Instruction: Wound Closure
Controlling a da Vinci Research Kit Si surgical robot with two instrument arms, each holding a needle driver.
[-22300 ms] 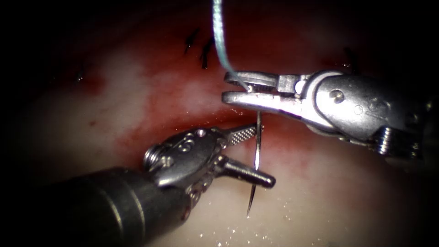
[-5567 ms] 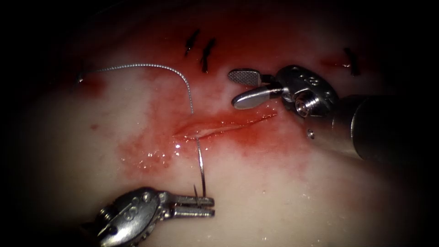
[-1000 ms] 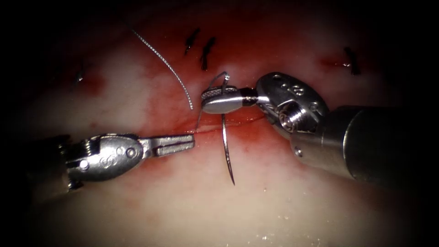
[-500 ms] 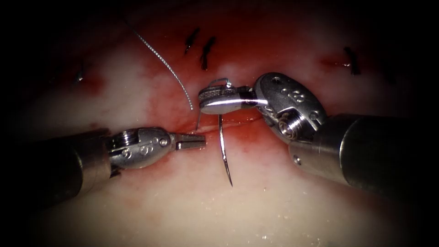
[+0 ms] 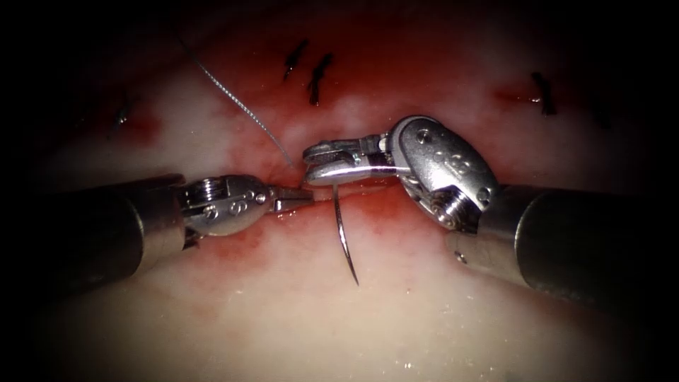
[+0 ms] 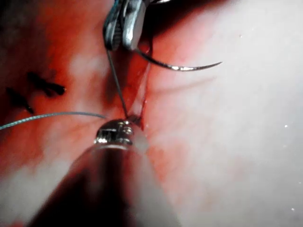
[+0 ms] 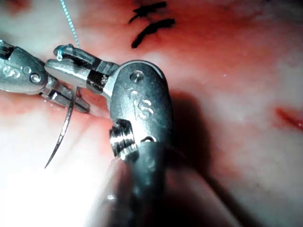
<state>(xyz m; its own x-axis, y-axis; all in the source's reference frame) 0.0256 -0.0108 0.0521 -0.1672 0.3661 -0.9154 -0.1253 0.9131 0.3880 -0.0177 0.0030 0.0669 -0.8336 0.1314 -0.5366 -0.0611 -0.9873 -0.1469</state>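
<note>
Holding the needle near its thread end, right tool has its jaws clamped shut on it just above the cut. Needle looks thin, dark and steel-grey, curving down from the jaws across the cut, sharp tip free over pale tissue below the cut. Not in the tissue as far as the endoscope shows; the tip casts a shadow on the surface in the left wrist view.

Left tool sits at the left end of the cut, tip almost touching the right tool's jaws. Jaws look closed or nearly so; can't tell whether they pinch thread or tissue. In the left wrist view a dark strand runs from the right tool down to the left tool's tip, right at the cut edge.

Thread is fine, braided, pale grey, running from the upper left down to a spot just left of the right tool's jaws. Same thread seen in the right wrist view, above the jaws.

Red fluid stains the tissue around the cut. Short dark cut ends of thread sit above the cut, another at upper right.
</note>
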